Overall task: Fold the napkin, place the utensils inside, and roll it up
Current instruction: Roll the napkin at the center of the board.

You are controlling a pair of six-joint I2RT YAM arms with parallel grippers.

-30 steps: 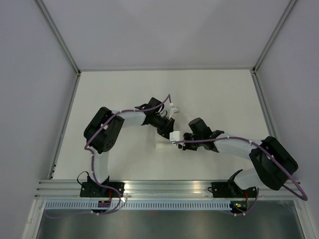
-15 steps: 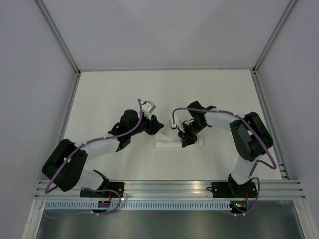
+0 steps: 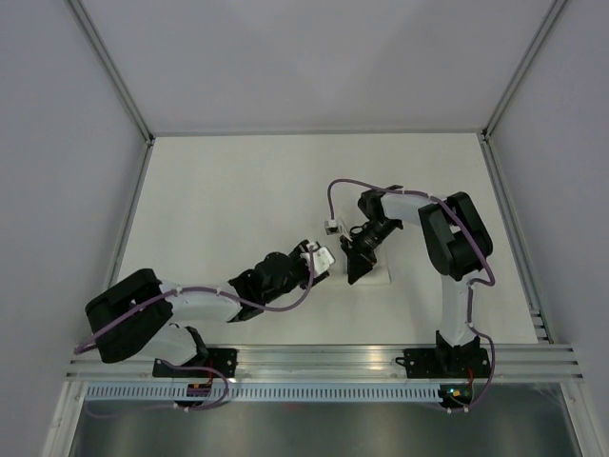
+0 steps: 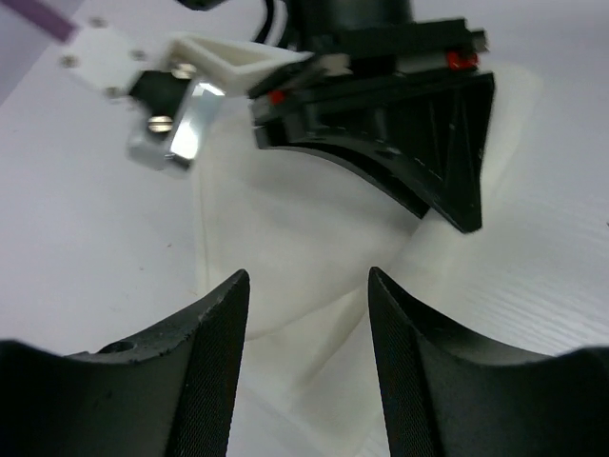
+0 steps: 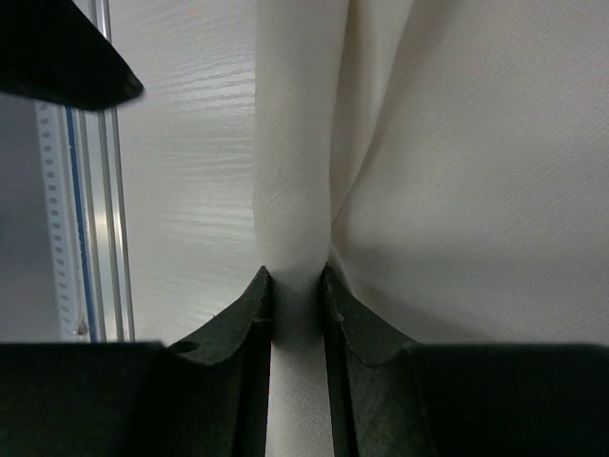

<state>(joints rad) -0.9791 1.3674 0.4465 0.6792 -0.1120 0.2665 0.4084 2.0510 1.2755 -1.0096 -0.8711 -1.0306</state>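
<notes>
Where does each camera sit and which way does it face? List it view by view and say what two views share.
Top external: above and behind the bases, looking down on the table; both arms show whole.
Left wrist: on the left arm, looking past the open left gripper at the napkin and the right gripper.
Right wrist: on the right arm, looking along the right gripper, pinched on a napkin fold, toward the table's near rail.
Shared: both wrist views show the napkin.

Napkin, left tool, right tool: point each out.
napkin (image 5: pixel 295 143): right wrist view, on the rolled fold.
right tool (image 5: pixel 297 286): right wrist view, midway between fingertips pinching that fold.
left tool (image 4: pixel 304 290): left wrist view, midway between its open fingertips.
</notes>
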